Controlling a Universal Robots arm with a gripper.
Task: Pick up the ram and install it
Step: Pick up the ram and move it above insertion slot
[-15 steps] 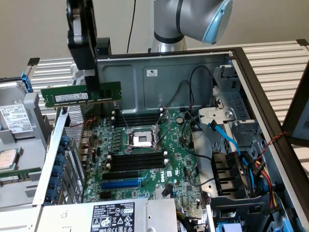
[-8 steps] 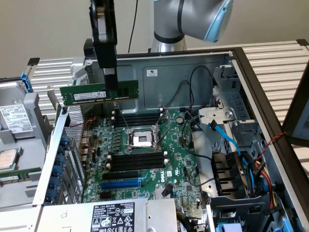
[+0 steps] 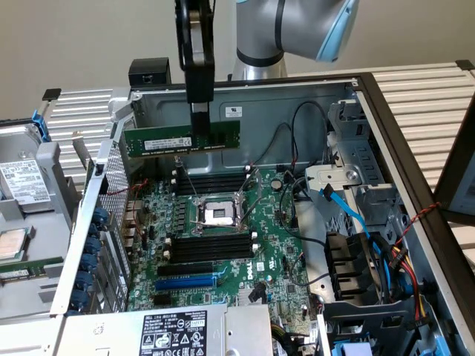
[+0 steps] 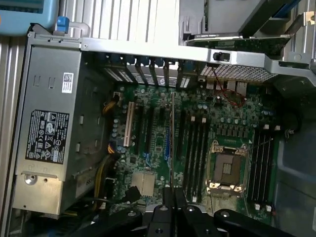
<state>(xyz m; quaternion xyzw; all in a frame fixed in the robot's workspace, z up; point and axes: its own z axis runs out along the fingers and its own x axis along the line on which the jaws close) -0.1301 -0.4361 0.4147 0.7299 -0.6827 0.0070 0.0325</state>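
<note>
Gripper [image 4: 174,200] seemingly pinching ram [image 3: 159,141] above motherboard [image 3: 271,256]

Silver-grey arm [image 3: 260,33] with pale blue joint cap [image 3: 338,33], seemingly matte black tool [image 3: 200,122].

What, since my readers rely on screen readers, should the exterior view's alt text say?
A robot arm's end effector grips the ram, a green stick held roughly level in the air over an open computer case. Below it lies the motherboard with an empty CPU socket flanked by black memory slots.
</note>
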